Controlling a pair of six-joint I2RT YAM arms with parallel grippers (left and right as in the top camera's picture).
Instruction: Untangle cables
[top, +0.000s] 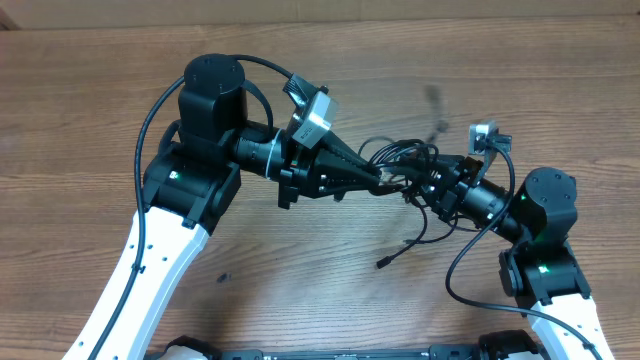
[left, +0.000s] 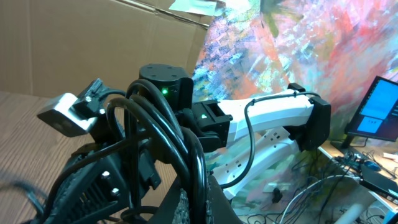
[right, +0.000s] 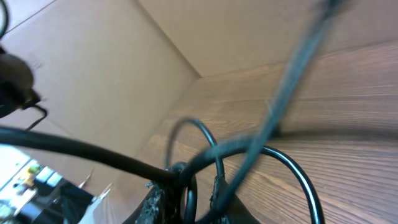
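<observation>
Meeting at the cables (top: 405, 152), the left end effector (top: 384, 178) and the right end effector (top: 420, 184) are each apparently clenching some strands.

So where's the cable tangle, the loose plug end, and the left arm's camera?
cable tangle (top: 402, 156): overhead view, on the knotted loops
loose plug end (top: 383, 263): overhead view, on the connector tip
left arm's camera (top: 312, 120): overhead view, on its white housing

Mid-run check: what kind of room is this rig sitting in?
Probably a lab or workshop, not a home: wood-grain table, cardboard panels as backdrop, and a monitor with loose wiring beside the arms.
</observation>
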